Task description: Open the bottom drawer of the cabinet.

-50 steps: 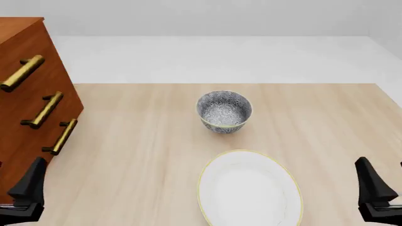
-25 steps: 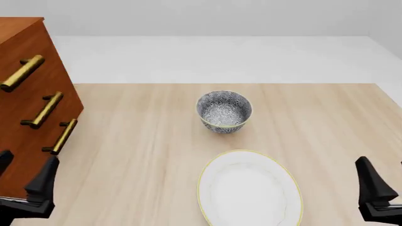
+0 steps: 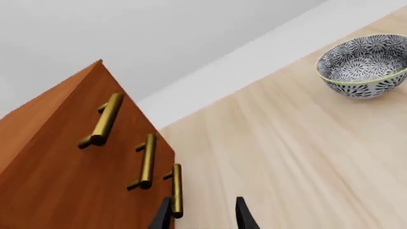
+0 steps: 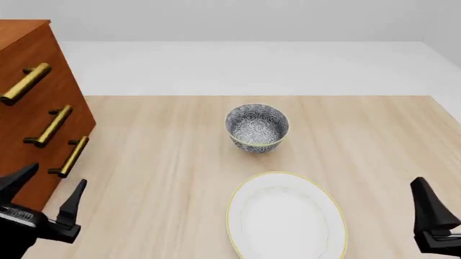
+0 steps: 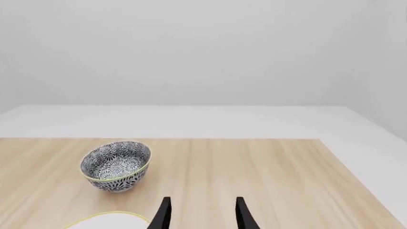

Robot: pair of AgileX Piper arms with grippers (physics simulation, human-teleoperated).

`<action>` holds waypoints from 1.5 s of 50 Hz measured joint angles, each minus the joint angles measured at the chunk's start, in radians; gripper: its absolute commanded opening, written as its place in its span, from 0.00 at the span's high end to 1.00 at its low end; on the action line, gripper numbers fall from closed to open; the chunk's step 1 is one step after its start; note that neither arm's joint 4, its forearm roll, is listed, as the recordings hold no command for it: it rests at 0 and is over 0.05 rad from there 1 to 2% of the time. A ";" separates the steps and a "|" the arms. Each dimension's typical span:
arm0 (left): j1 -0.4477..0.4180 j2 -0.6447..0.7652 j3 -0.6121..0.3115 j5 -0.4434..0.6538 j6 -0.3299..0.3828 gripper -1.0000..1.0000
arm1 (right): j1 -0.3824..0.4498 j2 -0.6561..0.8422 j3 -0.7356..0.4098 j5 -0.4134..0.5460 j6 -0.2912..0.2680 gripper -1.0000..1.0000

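Observation:
The reddish-brown cabinet point(image 4: 36, 70) stands at the table's left edge with three brass bar handles. Its bottom drawer point(image 4: 43, 175) sits flush with the two above, and its handle point(image 4: 70, 156) is the lowest and nearest. My left gripper point(image 4: 47, 189) is open and empty just in front of and below that handle, not touching it. In the left wrist view the left gripper point(image 3: 202, 217) has the bottom handle point(image 3: 176, 191) right beside one fingertip point(image 3: 162, 214). My right gripper point(image 4: 441, 210) stands open and empty at the front right corner, also seen in the right wrist view point(image 5: 202, 217).
A patterned blue-and-white bowl point(image 4: 257, 127) stands mid-table, and is also seen in both wrist views point(image 3: 362, 67) point(image 5: 116, 164). A white plate with a yellow rim point(image 4: 286, 218) lies in front of it.
My left gripper has moved right and forward from the front left corner, and both its fingers now show spread near the bottom handle. The right gripper has barely moved.

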 measured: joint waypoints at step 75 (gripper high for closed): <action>0.108 0.953 0.000 -0.690 0.595 0.00 | -0.016 -0.001 -0.022 0.008 0.024 0.00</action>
